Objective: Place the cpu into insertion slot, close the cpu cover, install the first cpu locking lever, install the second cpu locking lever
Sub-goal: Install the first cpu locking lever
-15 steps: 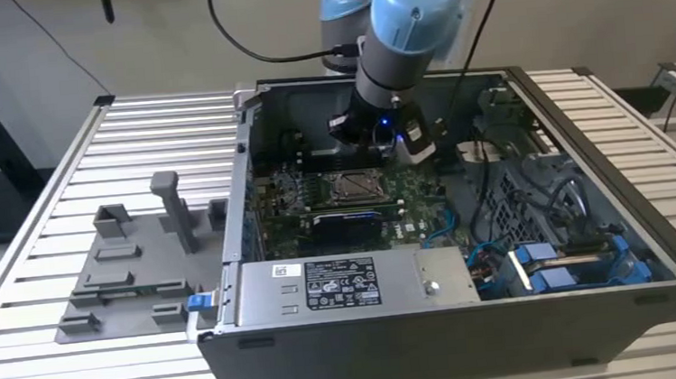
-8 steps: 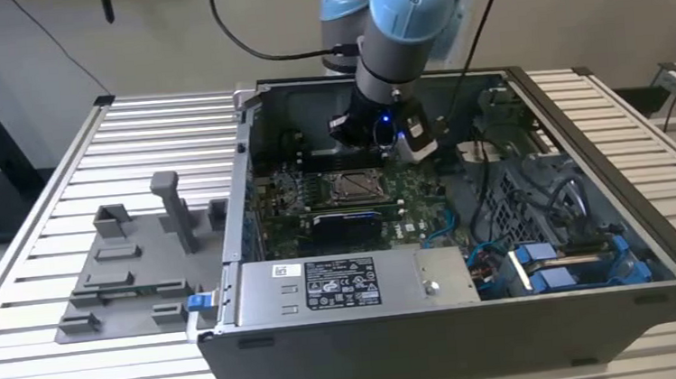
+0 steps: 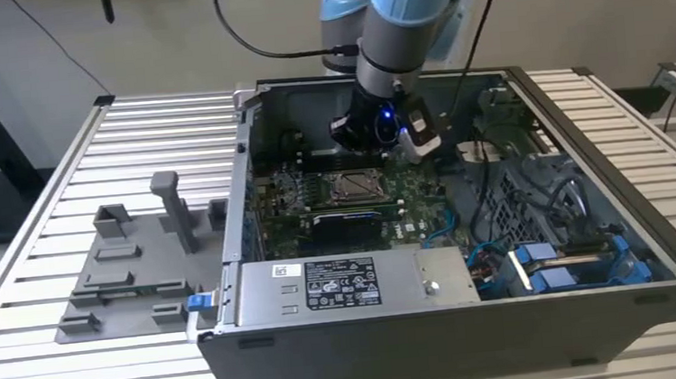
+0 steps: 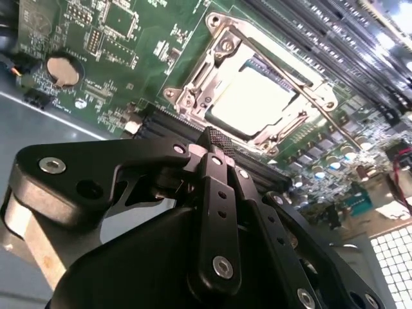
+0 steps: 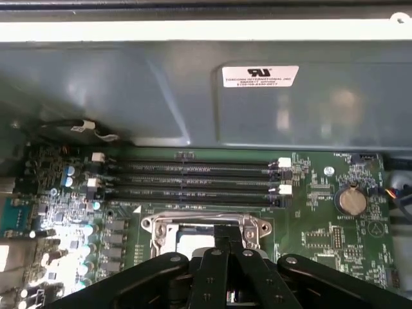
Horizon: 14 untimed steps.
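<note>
My black jaws point(image 4: 215, 138) are pressed together with nothing between them, hanging just above the green motherboard point(image 3: 406, 198) inside the open grey computer case point(image 3: 470, 324). The small silvery-tan square cpu point(image 4: 254, 103) sits in the dark metal-rimmed insertion slot point(image 3: 354, 186). The thin silvery cpu cover point(image 4: 199, 80) lies flat around it, wire levers along its edges. Case rests on a white slatted surface point(image 3: 72, 174); grey fixture block point(image 3: 128, 278) at the exterior view's left.

One cpu point(image 4: 254, 103) is sitting under one cpu cover point(image 4: 302, 80); four memory slots point(image 5: 193, 183) are lying beside one coin battery point(image 5: 351, 200).
</note>
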### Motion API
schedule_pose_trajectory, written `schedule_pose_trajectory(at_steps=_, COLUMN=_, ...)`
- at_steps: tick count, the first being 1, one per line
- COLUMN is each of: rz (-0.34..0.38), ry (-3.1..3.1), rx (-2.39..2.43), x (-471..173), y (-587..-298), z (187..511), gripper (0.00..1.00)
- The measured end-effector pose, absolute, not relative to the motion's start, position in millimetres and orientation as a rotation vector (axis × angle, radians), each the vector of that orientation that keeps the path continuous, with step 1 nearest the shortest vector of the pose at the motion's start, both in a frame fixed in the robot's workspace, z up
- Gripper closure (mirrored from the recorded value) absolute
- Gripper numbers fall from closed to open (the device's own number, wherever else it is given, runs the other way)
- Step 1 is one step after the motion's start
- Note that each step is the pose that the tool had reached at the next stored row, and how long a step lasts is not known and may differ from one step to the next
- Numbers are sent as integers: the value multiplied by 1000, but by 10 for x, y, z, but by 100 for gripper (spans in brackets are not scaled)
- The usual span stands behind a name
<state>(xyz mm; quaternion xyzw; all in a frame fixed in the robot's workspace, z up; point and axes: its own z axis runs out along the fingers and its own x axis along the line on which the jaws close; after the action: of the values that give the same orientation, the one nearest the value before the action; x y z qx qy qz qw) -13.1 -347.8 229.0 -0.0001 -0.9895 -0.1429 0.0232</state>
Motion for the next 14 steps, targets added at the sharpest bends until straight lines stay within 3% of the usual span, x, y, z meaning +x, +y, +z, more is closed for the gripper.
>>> schedule_pose_trajectory(at_steps=14, rz=-350, ry=-3070, rx=-4, x=-135, y=-3491, z=2456, gripper=89)
